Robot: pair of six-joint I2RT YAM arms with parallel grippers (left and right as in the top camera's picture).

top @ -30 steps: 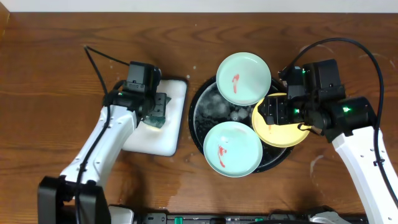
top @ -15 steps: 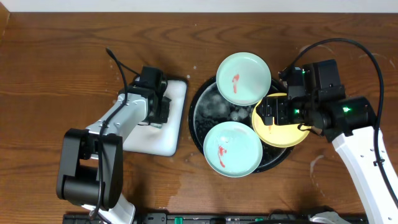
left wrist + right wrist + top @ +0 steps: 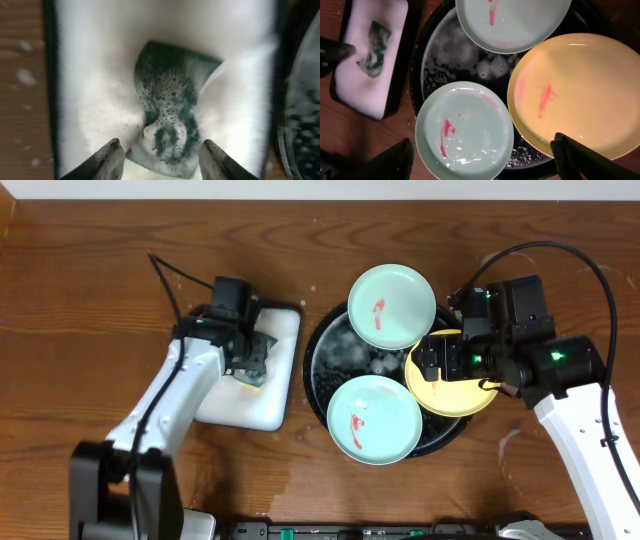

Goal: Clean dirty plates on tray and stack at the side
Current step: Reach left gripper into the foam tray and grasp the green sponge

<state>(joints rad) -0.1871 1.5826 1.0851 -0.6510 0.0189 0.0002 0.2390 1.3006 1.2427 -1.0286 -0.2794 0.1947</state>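
Observation:
The black sudsy tray (image 3: 325, 375) holds three plates, each with a red smear: a mint plate (image 3: 391, 306) at the back, a mint plate (image 3: 374, 420) at the front and a yellow plate (image 3: 452, 392) on the right. My left gripper (image 3: 250, 360) is open over the white dish, and its fingers straddle the near end of a soapy green sponge (image 3: 170, 120). My right gripper (image 3: 440, 362) is open and empty, hovering above the plates. In the right wrist view the front mint plate (image 3: 465, 130) and the yellow plate (image 3: 575, 95) lie between its fingers.
A white rounded rectangular dish (image 3: 275, 395) full of foam sits left of the tray on the wooden table. Cables run behind both arms. Water drops mark the wood behind and beside the tray.
My left arm has swung about over the white dish and its gripper sits again over the sponge. The right arm and the plates have not moved.

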